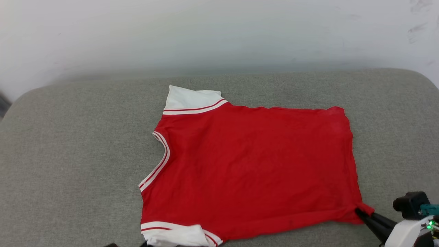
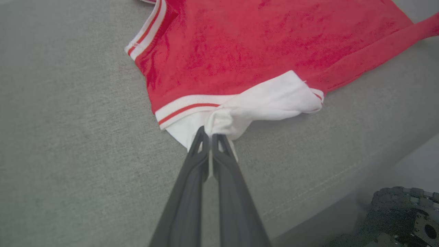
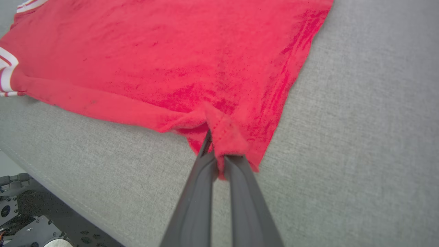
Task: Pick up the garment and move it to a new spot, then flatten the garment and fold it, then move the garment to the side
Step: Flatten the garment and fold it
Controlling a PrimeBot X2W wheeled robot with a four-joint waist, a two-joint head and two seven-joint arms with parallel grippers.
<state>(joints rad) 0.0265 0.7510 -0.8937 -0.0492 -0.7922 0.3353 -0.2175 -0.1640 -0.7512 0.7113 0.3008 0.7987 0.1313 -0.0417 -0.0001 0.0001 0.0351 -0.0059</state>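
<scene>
The garment (image 1: 250, 164) lies spread on the grey table (image 1: 68, 154), straight ahead of both my tools. Its plain red side is up and its long axis runs across me, neckline to my left and hem to my right.

Nearest me, my left tool (image 2: 210, 135) is clenched on the bunched white near sleeve (image 2: 274, 99). My right tool (image 3: 219, 156) is clenched on the near hem corner (image 3: 233, 137), which stands in a small peak. I hold the 2 ends of the near edge, and the body stretches away from me. I judge a fold would carry this edge forward over it.

The knit looks thin, soft and faintly creased. The table cover is coarse woven cloth, rounded at the corners. Farther off, the striped neckline (image 1: 159, 161) curves, and the far sleeve (image 1: 188, 97) lies flat.
</scene>
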